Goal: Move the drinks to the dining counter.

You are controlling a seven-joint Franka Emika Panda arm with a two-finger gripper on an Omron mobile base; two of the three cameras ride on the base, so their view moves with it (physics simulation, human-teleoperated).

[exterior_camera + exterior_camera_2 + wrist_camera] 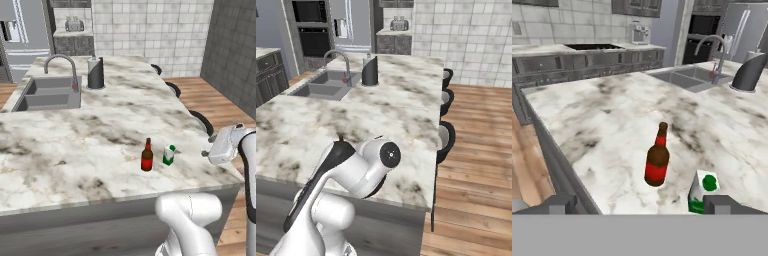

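Observation:
Two drinks stand upright on the dining counter, near its front right corner: a small red-brown beer bottle and, just right of it, a green-and-white carton. My gripper hovers off the counter's right edge, level with the carton and apart from both drinks. It is open, with nothing between its fingers. In the hand view the carton sits close to the right fingertip. In the right base view my own arm hides the two drinks.
A grey cylindrical canister stands at the far side beside the inset sink and curved faucet. Dark round stools line the counter's right edge over the wooden floor. A second counter with cabinets runs behind.

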